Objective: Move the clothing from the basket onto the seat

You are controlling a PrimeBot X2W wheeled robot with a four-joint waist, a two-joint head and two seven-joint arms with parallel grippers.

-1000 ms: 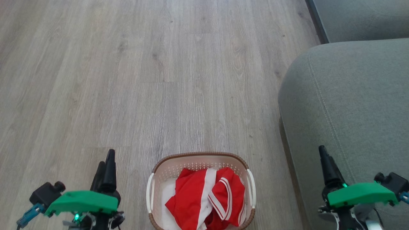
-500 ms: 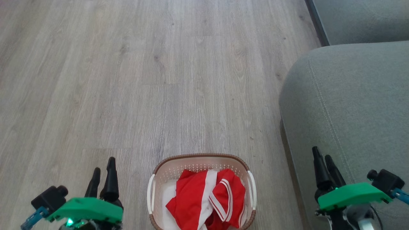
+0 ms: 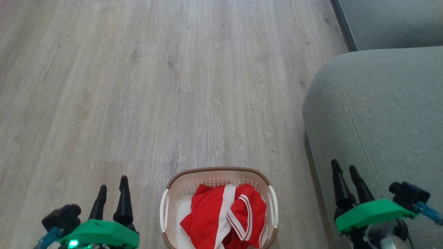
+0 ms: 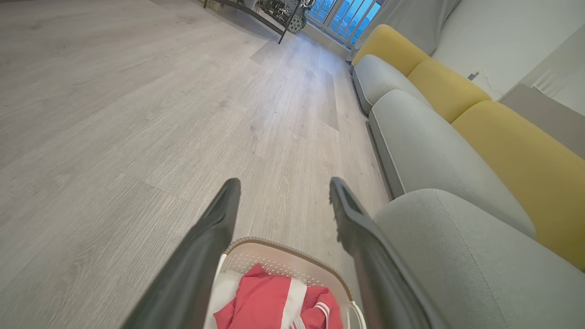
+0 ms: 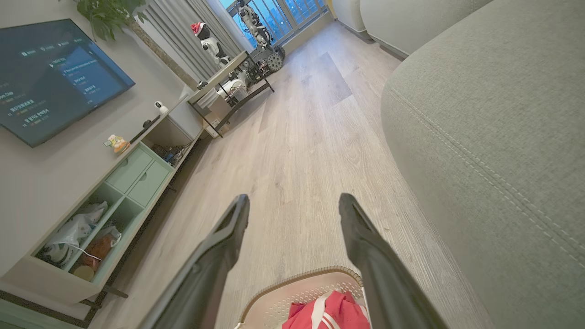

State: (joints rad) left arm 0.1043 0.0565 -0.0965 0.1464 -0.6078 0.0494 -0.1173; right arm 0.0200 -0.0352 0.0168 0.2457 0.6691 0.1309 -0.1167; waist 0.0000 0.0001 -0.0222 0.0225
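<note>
So the red thin-fabric sports clothing with white stripe trim (image 3: 221,218) sits bunched up in the small oval white plastic basket with the brown rim (image 3: 218,170). That's on the wood floor (image 3: 138,86), just beside the big grey-green fabric sofa seat (image 3: 380,110). It looks light, floppy and a bit slippery, so I'd pinch a raised fold near the striped hem. The left pincer (image 3: 113,186) and right pincer (image 3: 343,167) both hang with fingers apart, holding nothing.

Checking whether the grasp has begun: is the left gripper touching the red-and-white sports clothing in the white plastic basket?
Apart. In the head view the open left gripper hangs over wooden floor left of the basket; the clothing lies untouched inside.
</note>
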